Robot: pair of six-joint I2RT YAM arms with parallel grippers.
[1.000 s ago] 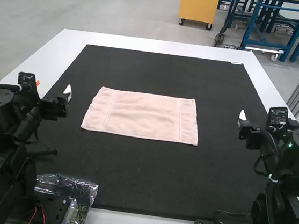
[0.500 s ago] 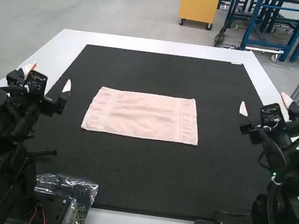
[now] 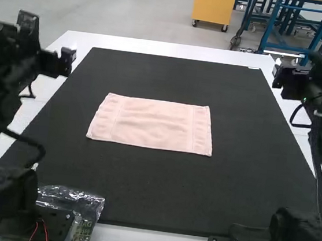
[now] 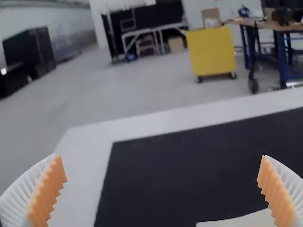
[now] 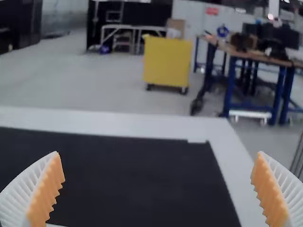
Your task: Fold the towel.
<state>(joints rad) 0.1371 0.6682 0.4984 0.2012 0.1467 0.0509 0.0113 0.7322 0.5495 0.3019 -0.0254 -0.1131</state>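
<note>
The likeliest trouble is a missed pinch: the towel (image 3: 152, 123) lies flat and thin on the black mat (image 3: 159, 190), so fingertips arriving too high would slide over its hem, and too low they could snag the mat. Gripping its corners unevenly, or lifting one side first, would probably skew the fold. The towel points nowhere in particular; its long axis runs left to right, roughly parallel to the near and far edges of the bench (image 3: 169, 50), around its middle. Left gripper (image 4: 161, 156) and right gripper (image 5: 157, 152) are both spread wide, holding nothing
</note>
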